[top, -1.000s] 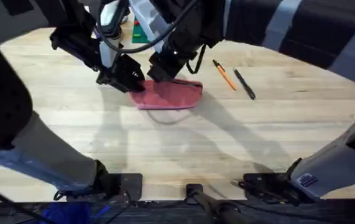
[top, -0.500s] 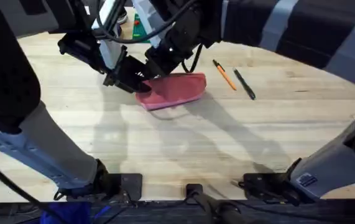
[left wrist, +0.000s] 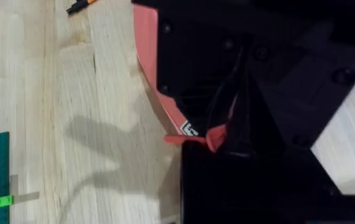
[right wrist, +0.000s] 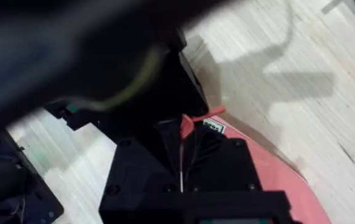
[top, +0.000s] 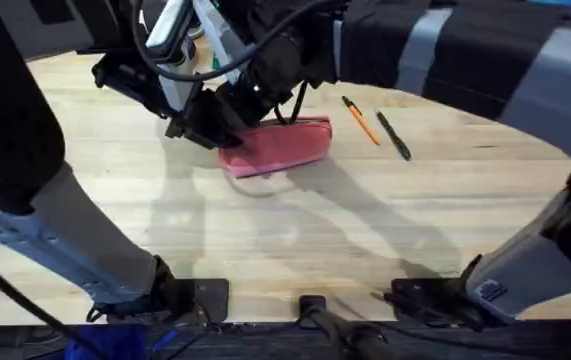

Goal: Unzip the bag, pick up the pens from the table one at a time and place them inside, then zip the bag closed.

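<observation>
Since a second ago the bag point(top: 280, 146) has been tugged slightly right and tilted, and the right gripper point(top: 233, 112) has slid left along its top to meet the left gripper point(top: 197, 128) at the bag's left end. The right jaws look pinched on the small red zipper pull point(right wrist: 186, 124); the left jaws' state I cannot tell. Unzipping seems underway at best. Both pens, orange pen point(top: 361, 121) and black pen point(top: 393, 135), lie on the table point(top: 315, 240) right of the bag, unpacked.

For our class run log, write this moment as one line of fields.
stage: unzipping | left gripper: on bag end | right gripper: shut on zipper pull | pens: on table, outside bag
</observation>
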Controlling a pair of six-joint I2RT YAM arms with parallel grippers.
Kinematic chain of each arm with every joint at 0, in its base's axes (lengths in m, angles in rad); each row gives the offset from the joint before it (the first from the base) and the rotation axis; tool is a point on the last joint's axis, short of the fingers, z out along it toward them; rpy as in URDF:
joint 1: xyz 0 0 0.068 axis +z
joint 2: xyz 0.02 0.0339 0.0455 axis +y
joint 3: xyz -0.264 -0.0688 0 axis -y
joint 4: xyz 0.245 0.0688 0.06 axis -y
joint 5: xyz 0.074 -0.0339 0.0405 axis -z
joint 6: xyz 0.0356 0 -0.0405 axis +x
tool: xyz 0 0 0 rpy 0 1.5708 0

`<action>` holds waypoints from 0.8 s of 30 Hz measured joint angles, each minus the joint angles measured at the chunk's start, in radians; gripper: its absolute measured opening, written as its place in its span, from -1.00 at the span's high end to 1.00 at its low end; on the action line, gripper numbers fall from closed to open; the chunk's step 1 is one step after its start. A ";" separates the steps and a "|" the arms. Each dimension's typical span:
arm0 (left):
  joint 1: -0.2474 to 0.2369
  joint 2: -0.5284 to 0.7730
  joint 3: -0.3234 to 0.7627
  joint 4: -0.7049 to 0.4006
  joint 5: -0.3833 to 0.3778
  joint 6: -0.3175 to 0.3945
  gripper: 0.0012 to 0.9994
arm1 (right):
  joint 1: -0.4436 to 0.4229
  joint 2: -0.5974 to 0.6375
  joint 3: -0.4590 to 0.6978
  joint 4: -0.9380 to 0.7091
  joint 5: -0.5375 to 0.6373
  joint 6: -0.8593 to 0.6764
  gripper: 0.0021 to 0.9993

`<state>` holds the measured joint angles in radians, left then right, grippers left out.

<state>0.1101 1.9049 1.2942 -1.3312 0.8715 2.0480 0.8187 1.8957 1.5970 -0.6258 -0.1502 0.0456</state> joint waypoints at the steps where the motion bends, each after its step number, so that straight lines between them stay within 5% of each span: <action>1: 0.000 0.000 0.000 0.000 0.001 0.000 0.92 | -0.002 0.000 0.000 0.000 -0.002 0.001 0.92; 4: 0.000 0.000 0.000 0.001 0.003 0.000 0.92 | -0.011 0.000 0.000 0.004 -0.011 0.009 0.57; 9: 0.000 0.001 0.000 -0.007 0.007 0.005 0.92 | -0.052 -0.005 0.000 -0.005 -0.014 0.006 -0.84; 10: -0.001 0.001 0.000 -0.007 0.010 0.006 0.92 | -0.064 -0.005 0.000 -0.011 -0.016 0.000 -0.94; 21: -0.013 0.001 0.000 0.000 0.020 0.006 0.92 | -0.149 -0.224 0.000 -0.121 0.008 -0.056 -0.99; 23: -0.013 0.001 0.000 0.000 0.023 0.010 0.73 | -0.162 -0.269 0.000 -0.123 0.013 -0.075 -0.99; 24: -0.013 0.001 0.000 -0.001 0.036 0.011 0.45 | -0.167 -0.289 0.000 -0.123 0.016 -0.082 -0.99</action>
<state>0.0967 1.9057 1.2938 -1.3317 0.9079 2.0593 0.6516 1.6063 1.5970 -0.7489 -0.1341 -0.0360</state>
